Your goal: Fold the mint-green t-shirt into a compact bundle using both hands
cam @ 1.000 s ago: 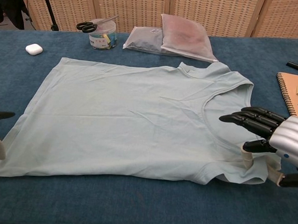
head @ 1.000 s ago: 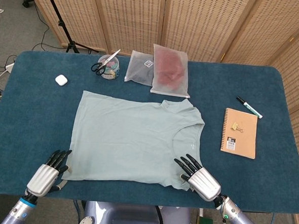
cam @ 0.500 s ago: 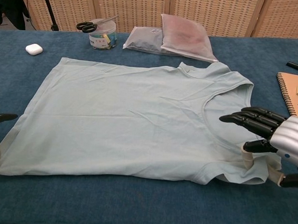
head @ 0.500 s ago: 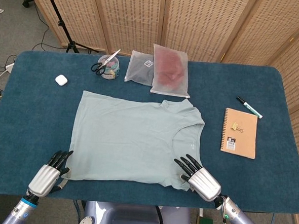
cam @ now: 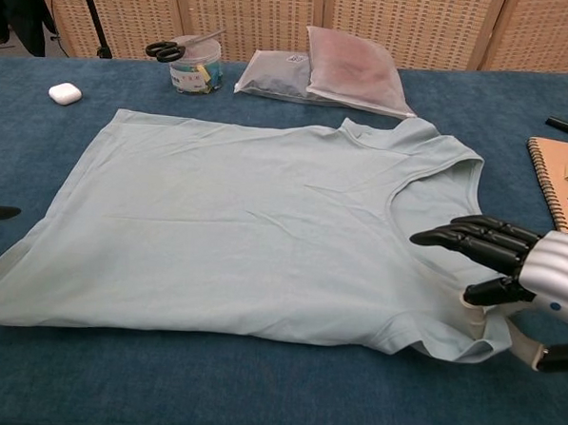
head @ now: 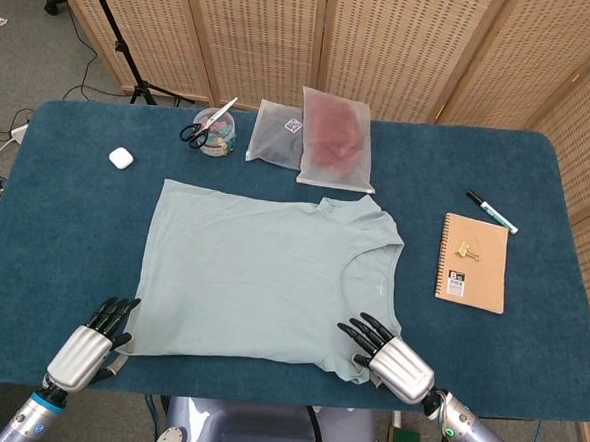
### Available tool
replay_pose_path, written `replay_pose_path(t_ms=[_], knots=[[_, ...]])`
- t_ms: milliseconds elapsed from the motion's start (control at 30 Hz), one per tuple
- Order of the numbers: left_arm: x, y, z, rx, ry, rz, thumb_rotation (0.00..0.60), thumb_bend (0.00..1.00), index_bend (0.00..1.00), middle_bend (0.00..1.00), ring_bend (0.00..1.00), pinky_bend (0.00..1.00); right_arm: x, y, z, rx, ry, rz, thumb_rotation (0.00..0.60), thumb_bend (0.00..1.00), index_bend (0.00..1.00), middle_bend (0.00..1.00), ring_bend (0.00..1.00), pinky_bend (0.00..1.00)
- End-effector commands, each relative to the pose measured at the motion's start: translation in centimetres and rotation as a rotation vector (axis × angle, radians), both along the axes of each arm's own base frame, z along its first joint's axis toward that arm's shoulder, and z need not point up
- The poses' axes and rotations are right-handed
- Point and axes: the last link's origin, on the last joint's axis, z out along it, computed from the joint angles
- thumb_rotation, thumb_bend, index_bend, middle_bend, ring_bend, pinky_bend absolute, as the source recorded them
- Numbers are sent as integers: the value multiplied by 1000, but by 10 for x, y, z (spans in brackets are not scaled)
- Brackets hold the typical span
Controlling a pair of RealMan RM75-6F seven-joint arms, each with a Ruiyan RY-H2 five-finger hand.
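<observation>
Right hand (head: pixel 392 359) sits at the near sleeve corner of the mint-green t-shirt (head: pixel 262 274), thumb under the hem and dark fingers (cam: pixel 473 237) over the cloth, pinching the fabric edge. Left hand (head: pixel 85 348) is at the shirt's near bottom corner w/ fingers extended; whether it grips the cloth can't be told, only a fingertip shows in chest view. Shirt lies flat & spread mid-desk (head: pixel 64 227), neckline toward the robot's right. Beyond the shirt: two plastic pouches (head: pixel 315 137), a clear cup w/ scissors (head: pixel 209 128); a white earbud case (head: pixel 121 157) off its far left corner. Right of the shirt: notebook (head: pixel 473 263) w/ a clip on it, marker (head: pixel 491 211).
</observation>
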Motion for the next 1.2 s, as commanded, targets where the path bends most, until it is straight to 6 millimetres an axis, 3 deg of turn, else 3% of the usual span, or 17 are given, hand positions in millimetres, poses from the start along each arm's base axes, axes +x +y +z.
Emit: replay_pose_path(t_ms=[33,433,1200], knots=[[1,-2,9,-12,4,-25,600,535,771,0,0,0,2,3,3,25,-14,12,600,726,597,57,0,0],[0,-15,33,-59,47,-90,600,541,771,0,0,0,6,27,10,138,-29,44,600,742,602,63,0,0],[1,-52,51,-164,21,-139,600,560,771,0,0,0,8,69,24,256,55,202,600,749,606,73,0,0]])
